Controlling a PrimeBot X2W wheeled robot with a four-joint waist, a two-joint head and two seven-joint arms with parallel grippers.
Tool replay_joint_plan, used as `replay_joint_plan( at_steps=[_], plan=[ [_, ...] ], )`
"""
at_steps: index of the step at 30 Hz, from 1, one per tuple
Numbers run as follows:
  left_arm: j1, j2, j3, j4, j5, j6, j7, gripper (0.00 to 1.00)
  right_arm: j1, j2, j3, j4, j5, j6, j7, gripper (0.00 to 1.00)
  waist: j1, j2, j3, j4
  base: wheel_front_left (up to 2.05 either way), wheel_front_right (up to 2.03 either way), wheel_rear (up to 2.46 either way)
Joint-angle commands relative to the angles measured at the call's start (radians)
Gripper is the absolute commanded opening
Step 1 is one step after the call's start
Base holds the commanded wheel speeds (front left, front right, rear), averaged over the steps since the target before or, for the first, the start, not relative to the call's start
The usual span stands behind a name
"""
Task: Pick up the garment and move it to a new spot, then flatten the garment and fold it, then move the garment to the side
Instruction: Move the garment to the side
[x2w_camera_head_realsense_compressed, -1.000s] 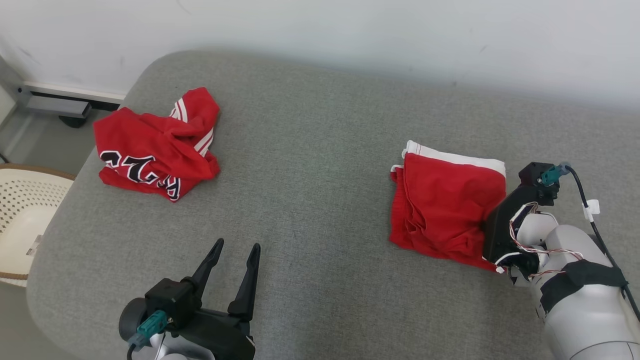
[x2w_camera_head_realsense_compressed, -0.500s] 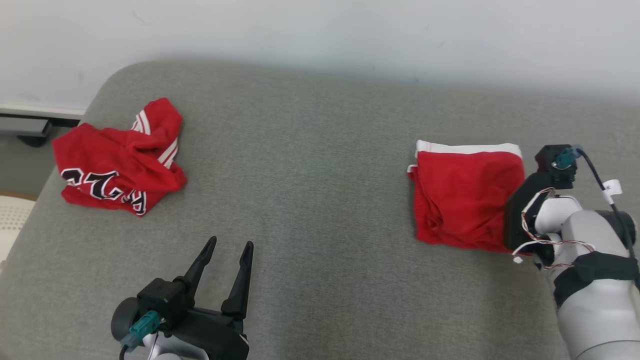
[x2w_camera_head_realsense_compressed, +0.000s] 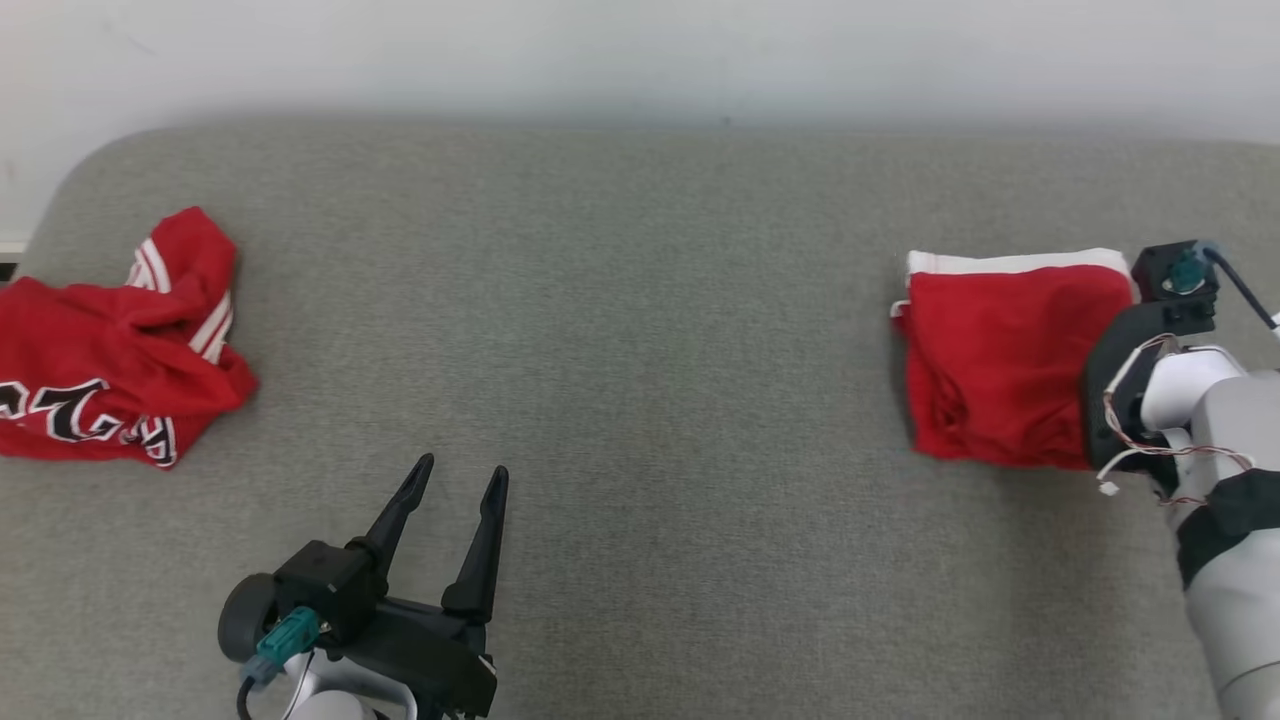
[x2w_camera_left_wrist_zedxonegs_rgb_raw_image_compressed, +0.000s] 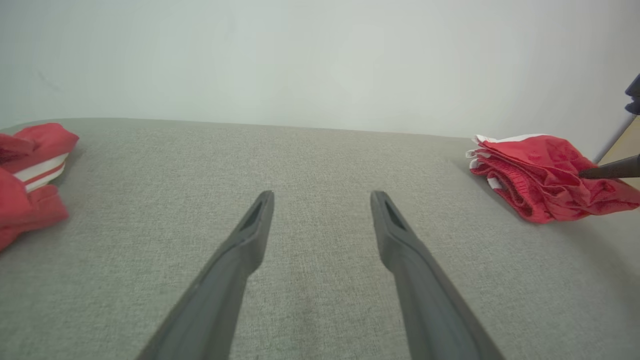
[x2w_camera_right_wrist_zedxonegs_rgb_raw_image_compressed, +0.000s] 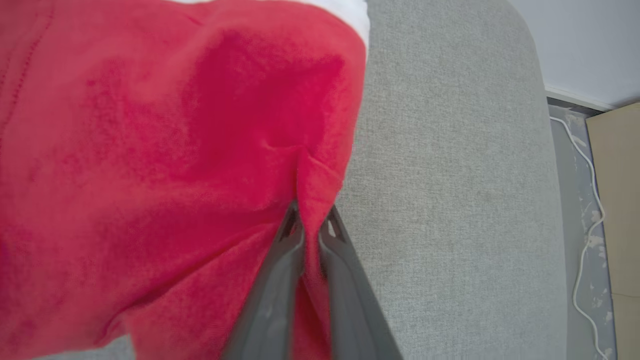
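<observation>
head: my view pans, scene slides left | folded garment (x2w_camera_head_realsense_compressed: 1000, 370): my right jaws drag it rightward over the grey cushion (x2w_camera_head_realsense_compressed: 640, 300)

Black-fingered left hand (x2w_camera_head_realsense_compressed: 462, 468), pale right forearm (x2w_camera_head_realsense_compressed: 1245, 610)

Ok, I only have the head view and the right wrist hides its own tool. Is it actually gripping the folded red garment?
Observer: Yes. In the right wrist view the right tool is shut on a pinch of cloth at the edge of the folded garment.
Operator: Is the garment lying flat?
Observer: Seen side-on from the left wrist, it is a stack of several layers resting on the cushion.
Operator: What's past the end of the cushion on that side?
Observer: The right wrist view shows a white cable trailing over the floor, next to a tan panel.
</observation>
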Motion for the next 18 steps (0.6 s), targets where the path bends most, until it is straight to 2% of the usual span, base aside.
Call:
replay_joint_plan(
  at_steps=[1, 9, 18],
  plan=[
    [-0.016, 0.005, 0.0, -0.001, 0.007, -0.002, -0.005, 1.0, -0.013, -0.029, 0.012, 0.007, -0.001, -0.001, -0.008, 0.0, -0.0001, -0.0001, 0.03, -0.031, 0.0, 0.0, 0.0],
    [-0.037, 0.012, -0.003, -0.012, 0.017, 0.0, -0.005, 1.0, -0.039, -0.132, 0.103, 0.045, 0.019, -0.001, -0.084, 0.0, -0.0001, -0.0001, 0.07, -0.053, 0.0, 0.0, 0.0],
    [-0.06, 0.022, -0.007, -0.026, 0.028, -0.005, -0.005, 1.0, -0.075, -0.239, 0.125, 0.072, -0.018, -0.001, -0.19, 0.0, -0.0001, -0.0001, 0.118, -0.051, 0.0, 0.0, 0.0]
  ],
)
